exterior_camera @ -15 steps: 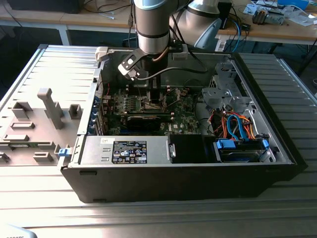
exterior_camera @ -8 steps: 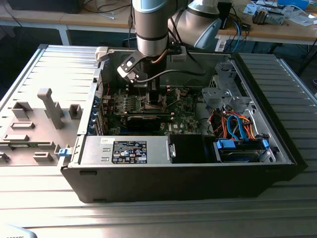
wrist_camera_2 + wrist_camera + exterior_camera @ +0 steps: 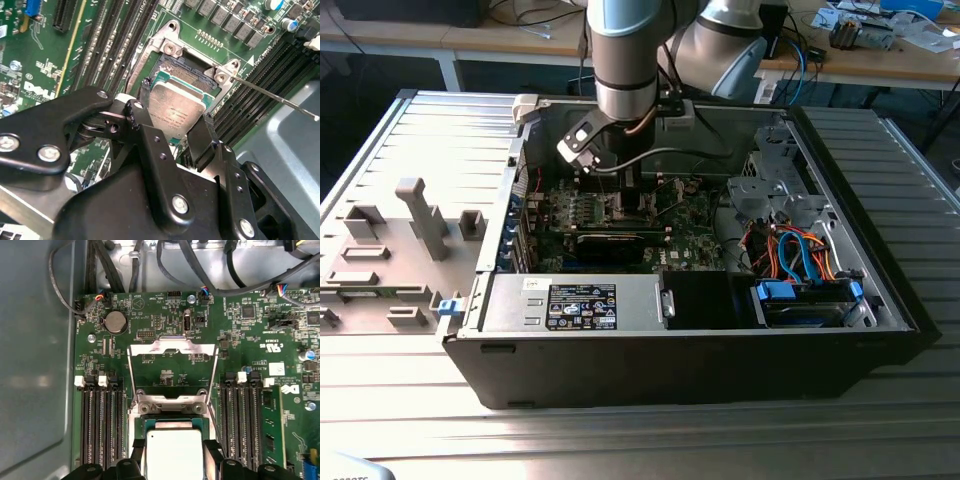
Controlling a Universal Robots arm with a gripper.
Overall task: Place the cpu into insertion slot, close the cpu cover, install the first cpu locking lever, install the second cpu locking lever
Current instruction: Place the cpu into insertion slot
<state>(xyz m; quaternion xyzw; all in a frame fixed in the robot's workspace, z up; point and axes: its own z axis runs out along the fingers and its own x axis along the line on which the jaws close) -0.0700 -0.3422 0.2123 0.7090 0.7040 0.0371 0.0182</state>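
Gripper (image 3: 172, 120) fingers (image 3: 141, 97) clamped on two opposite edges of cpu (image 3: 176, 111); chip square, no long axis, flat, metal top up, over insertion slot (image 3: 186, 67), seating cannot be told; cpu cover (image 3: 170, 346) swung open beyond slot

Nothing here that I can read out for certain. Fine print sits on the black label (image 3: 582, 306) of the power supply (image 3: 510, 312), faint engraving on the cpu (image 3: 176, 114), and white silkscreen marks across the motherboard (image 3: 150, 320).
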